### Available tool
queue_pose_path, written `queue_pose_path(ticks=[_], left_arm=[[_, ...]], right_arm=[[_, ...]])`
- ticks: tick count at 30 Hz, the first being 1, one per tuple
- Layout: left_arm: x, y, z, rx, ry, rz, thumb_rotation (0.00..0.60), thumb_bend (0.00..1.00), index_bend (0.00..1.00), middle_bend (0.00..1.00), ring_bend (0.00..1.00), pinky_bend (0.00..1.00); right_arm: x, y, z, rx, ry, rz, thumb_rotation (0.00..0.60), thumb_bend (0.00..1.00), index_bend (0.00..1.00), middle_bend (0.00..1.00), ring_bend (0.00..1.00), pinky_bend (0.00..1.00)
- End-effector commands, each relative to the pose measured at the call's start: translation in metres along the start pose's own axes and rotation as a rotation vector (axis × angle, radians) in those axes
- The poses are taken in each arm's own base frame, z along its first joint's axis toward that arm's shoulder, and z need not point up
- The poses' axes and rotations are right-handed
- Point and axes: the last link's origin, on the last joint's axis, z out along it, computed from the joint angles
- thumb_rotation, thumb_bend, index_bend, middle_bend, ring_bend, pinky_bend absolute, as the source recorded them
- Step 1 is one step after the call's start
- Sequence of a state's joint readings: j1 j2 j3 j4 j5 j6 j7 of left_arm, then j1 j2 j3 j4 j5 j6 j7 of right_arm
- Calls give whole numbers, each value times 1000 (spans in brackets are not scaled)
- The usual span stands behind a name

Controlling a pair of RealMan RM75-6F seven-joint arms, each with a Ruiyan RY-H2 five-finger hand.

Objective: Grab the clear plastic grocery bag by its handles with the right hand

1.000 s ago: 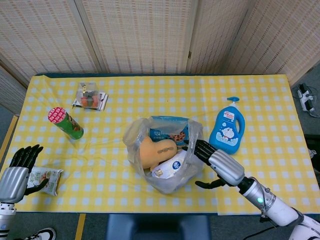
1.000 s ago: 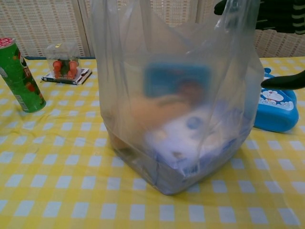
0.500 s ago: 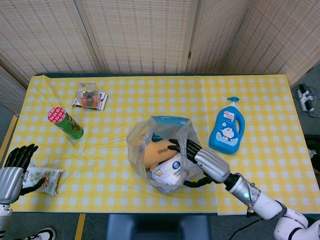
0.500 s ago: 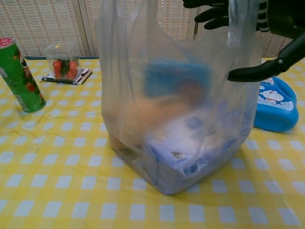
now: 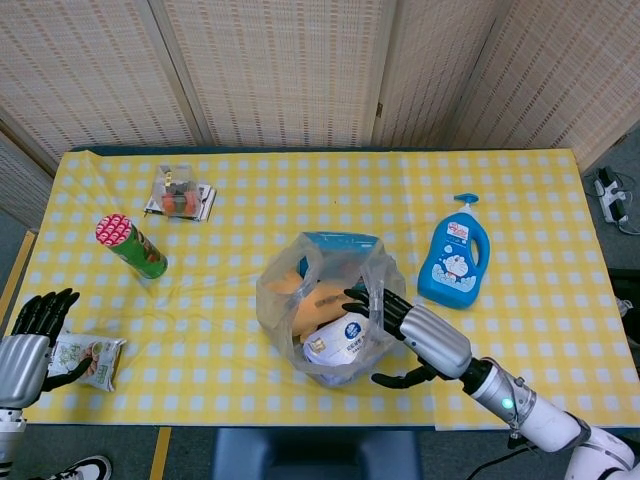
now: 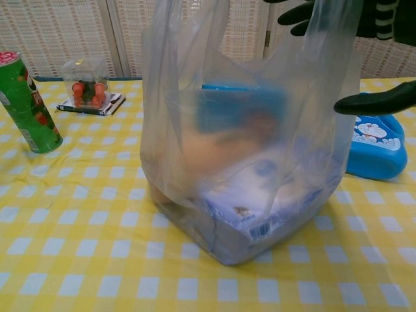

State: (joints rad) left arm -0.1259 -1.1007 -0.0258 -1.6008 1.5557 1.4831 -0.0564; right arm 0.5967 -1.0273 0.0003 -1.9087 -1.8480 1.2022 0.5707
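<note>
The clear plastic bag [image 5: 300, 300] stands upright mid-table, holding a blue cookie box [image 5: 338, 244], an orange item and a white pack. In the chest view the bag [image 6: 240, 162] fills the middle, its top edges raised. My right hand [image 5: 415, 335] is at the bag's right rim. Its fingers [image 6: 302, 12] reach in behind the plastic near the right handle, and the thumb [image 6: 377, 101] stands apart outside the bag, so nothing is gripped. My left hand [image 5: 28, 345] lies at the table's front left corner with fingers spread, beside a snack packet [image 5: 92, 360].
A green tube can [image 5: 132, 246] stands at the left and a clear box with an orange-red toy sits behind it. A blue Doraemon bottle [image 5: 455, 262] lies just right of the bag, close to my right hand. The yellow checked cloth [image 5: 520, 190] covers the table.
My right hand pushed left into the bag's mouth, then drew back slightly right. The bag's top rose and gathered, shifting a little. My left hand stayed about where it was.
</note>
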Motion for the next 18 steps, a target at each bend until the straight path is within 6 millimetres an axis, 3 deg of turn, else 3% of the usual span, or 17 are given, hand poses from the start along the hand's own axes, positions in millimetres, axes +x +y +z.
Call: queue_pose_path(ticks=[1,18], left_arm=[[0,0,0,0,-1,0,600,249,0,85,49,0],[-2,-1,2,12,-21,-3,600,249,0,85,49,0]], right_arm=[[0,1,4,3,-8,7,600,283,0,0,0,0],[-6,7,45,58,-46,90,600,282,0,0,0,0]])
